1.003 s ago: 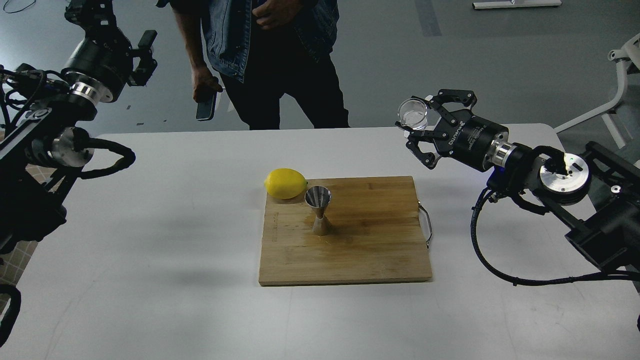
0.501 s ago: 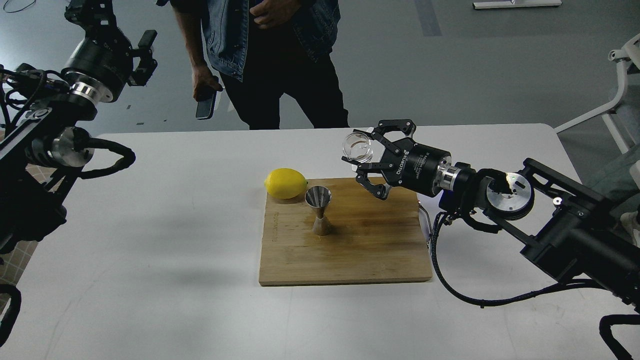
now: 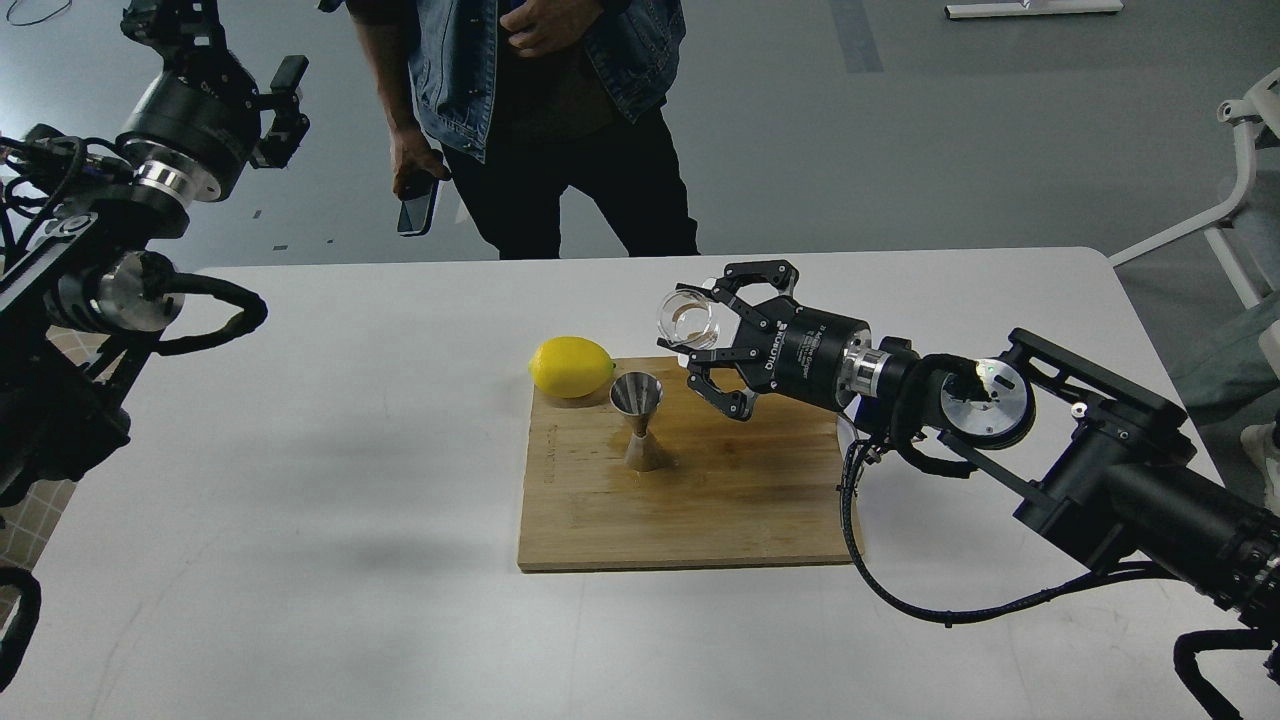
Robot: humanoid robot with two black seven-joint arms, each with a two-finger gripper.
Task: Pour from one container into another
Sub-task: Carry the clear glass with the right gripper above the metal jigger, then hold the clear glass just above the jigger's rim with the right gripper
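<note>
The clear glass tumbler [image 3: 688, 318] hangs in the air, tipped with its mouth facing left, and my right gripper [image 3: 706, 338] is shut on it. It sits just right of and above the steel jigger [image 3: 637, 418], which stands upright on the wooden cutting board [image 3: 740, 500]. The tumbler and the jigger are apart. My left gripper [image 3: 283, 110] is raised at the far upper left, off the table; its fingers are too dark to tell apart.
A yellow lemon [image 3: 571, 367] lies at the board's back left corner, close to the jigger. A person in a denim jacket [image 3: 540, 120] stands behind the white table [image 3: 300, 480], holding a phone. A white frame [image 3: 1240, 190] stands at the right.
My right arm has swept left and slightly down with the tumbler, from the table's right side to just beside the jigger. The left arm has barely moved.
</note>
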